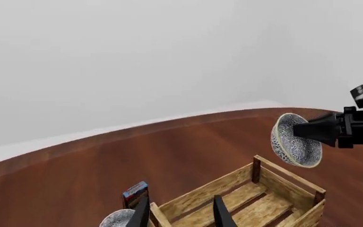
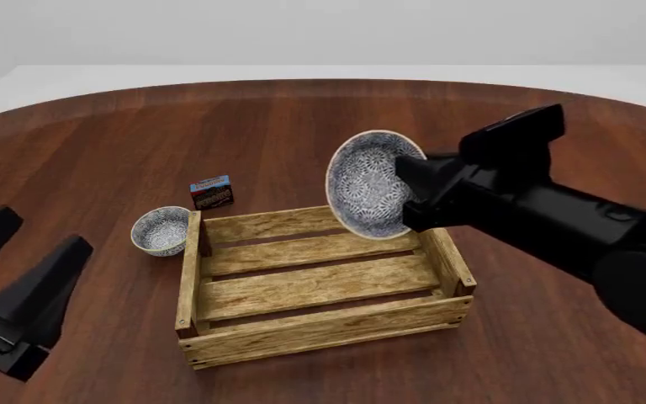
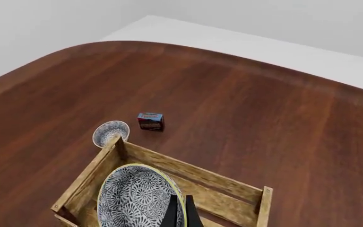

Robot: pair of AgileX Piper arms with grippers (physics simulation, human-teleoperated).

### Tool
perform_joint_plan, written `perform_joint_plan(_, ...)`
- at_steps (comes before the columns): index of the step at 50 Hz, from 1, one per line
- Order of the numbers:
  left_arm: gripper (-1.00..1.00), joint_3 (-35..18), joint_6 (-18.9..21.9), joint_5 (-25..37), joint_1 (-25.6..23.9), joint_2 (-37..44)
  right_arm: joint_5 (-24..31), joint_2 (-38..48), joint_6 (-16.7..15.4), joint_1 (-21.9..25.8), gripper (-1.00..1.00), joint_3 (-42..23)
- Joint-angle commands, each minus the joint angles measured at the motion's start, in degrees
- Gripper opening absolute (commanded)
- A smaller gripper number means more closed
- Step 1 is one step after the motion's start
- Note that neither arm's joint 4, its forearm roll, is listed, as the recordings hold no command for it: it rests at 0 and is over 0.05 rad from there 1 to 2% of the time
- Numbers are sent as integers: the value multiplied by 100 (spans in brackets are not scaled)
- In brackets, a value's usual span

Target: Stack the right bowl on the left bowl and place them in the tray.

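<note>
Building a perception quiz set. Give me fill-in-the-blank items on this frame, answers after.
1. The right gripper holds a patterned ____ by its rim, tilted on edge.
2. The held bowl hangs above the wooden ____.
3. The small bowl sits on the table, ____ the tray, by its left wall.
4. The left gripper holds ____.

Answers: bowl; tray; outside; nothing

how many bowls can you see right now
2. One bowl is held tilted in the air by the right gripper, above the far side of the tray. The other bowl sits on the table just outside the tray's far-left corner, near the small box.
</note>
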Motion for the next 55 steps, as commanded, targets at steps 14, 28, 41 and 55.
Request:
perform_joint_plan(14,100,-692,-19,-1259,-1334,2171,-71,125,31,3,-100,-56)
perform_joint_plan(28,100,-1072,-8,-1688,-1643,2986,-58,113,51,28,-100,-46)
perform_joint_plan(41,100,-1432,-70,-2087,-1824,3930,-54,133,82,51,-100,-59)
perform_joint_plan(55,100,-1766,-334,-2450,-2021,4849,-124,276,125,83,-100,-71)
